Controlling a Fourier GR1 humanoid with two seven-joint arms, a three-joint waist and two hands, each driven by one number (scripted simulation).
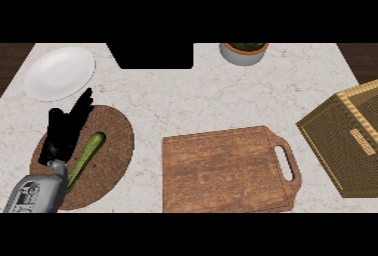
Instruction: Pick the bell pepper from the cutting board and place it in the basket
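The cutting board (225,170) lies at the counter's (192,95) front edge, near the middle. The basket (347,140) sits at the right edge. A round mat (111,150) carrying a cucumber (87,155) lies at the front left; a plate (59,73) occupies the back left corner, a plant pot (243,52) the back edge

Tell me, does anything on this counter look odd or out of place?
Yes. The cutting board lies bare: no bell pepper shows on it or anywhere else in view. The wicker basket sits tilted at the right edge, partly cut off. Only the left hand shows, open over a round mat beside a long green vegetable.
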